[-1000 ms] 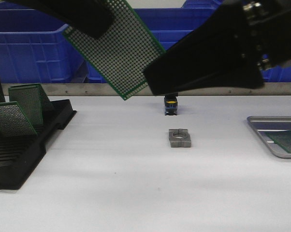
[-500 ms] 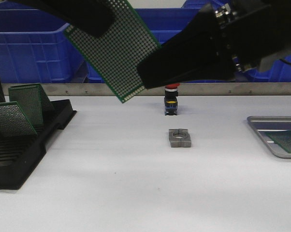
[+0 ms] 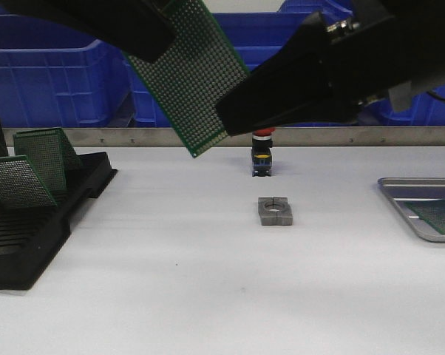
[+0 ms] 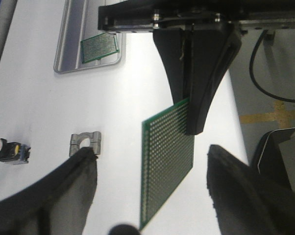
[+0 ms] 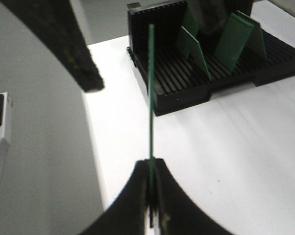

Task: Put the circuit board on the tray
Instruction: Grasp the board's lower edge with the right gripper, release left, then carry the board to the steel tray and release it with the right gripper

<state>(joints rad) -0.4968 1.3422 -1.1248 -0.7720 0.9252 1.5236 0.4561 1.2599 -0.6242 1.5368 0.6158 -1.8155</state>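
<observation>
A green perforated circuit board point(image 3: 196, 74) hangs tilted in the air above the table's middle. My right gripper point(image 3: 226, 118) is shut on its right edge; the right wrist view shows the board point(image 5: 151, 88) edge-on, pinched between the jaws point(image 5: 151, 164). My left gripper point(image 3: 152, 33) is open at the board's upper left. In the left wrist view its fingers point(image 4: 150, 156) stand wide apart on either side of the board point(image 4: 167, 161), not touching it. The silver tray point(image 3: 422, 185) lies at the right table edge with another green board point(image 3: 438, 214) on it. The tray also shows in the left wrist view point(image 4: 64, 49).
A black slotted rack point(image 3: 30, 237) holding several green boards stands at the left. A red push-button switch point(image 3: 262, 157) and a grey metal block point(image 3: 274, 211) sit mid-table. Blue crates point(image 3: 45, 66) line the back behind a metal rail.
My right gripper has moved left onto the board's right edge. The board has tipped steeper and shifted slightly right.
</observation>
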